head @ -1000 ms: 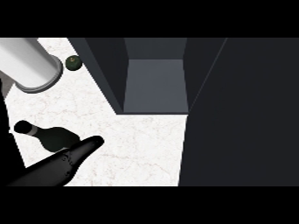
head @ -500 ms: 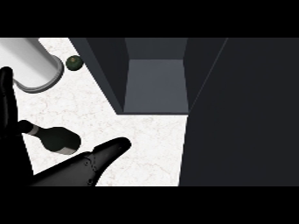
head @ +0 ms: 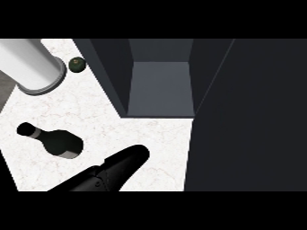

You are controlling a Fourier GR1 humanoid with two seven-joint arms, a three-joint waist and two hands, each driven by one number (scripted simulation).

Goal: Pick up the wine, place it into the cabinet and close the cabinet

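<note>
The black left hand (head: 120,168), near-centre, is stretched flat w/ fingers straight, open and holding nothing, pointed far-right, just right of the dark glass wine bottle (head: 55,141), which lies untouched on the white marble counter (head: 96,112). Pick-up step is judged not yet done; next, fingers must be brought left and curled round the bottle. The open dark grey cabinet (head: 161,90) is seen far-right; the right hand's state cannot be told.

A matte black robot hand (head: 113,173) shows at the lower middle of the frame: a smooth, tapering shape with a rounded tip and a faint seam across its surface. No cables, screws or markings are visible.
</note>
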